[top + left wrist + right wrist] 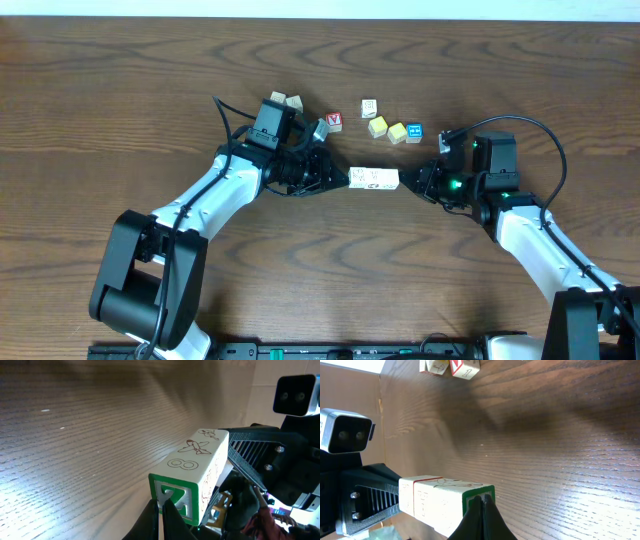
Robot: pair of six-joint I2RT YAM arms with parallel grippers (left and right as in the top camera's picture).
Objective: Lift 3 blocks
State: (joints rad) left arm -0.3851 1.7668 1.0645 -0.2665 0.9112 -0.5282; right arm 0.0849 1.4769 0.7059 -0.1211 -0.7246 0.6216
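Three whitish blocks (373, 178) sit end to end in one short row at the middle of the overhead frame, squeezed between two arms. The left gripper (342, 181) has its fingers pressed together and butts their tips against the row's left end. The right gripper (407, 183) is pinched just as tight and does the same from the right. Neither wraps a block, and the row is held clear of the wood. Seven loose cubes lie above the row: two cream cubes (286, 99) at upper left, one red-faced cube (333, 121), one white cube (369, 107), two yellow cubes (387, 130) and one blue cube (414, 131). The table (120, 90) is dark brown wood with strong grain, and a pale strip runs along the frame's top edge. In the left wrist view the row's top shows an outlined 8 and an aeroplane drawing, and its near end has a green frame. The red-faced cube bears a V.
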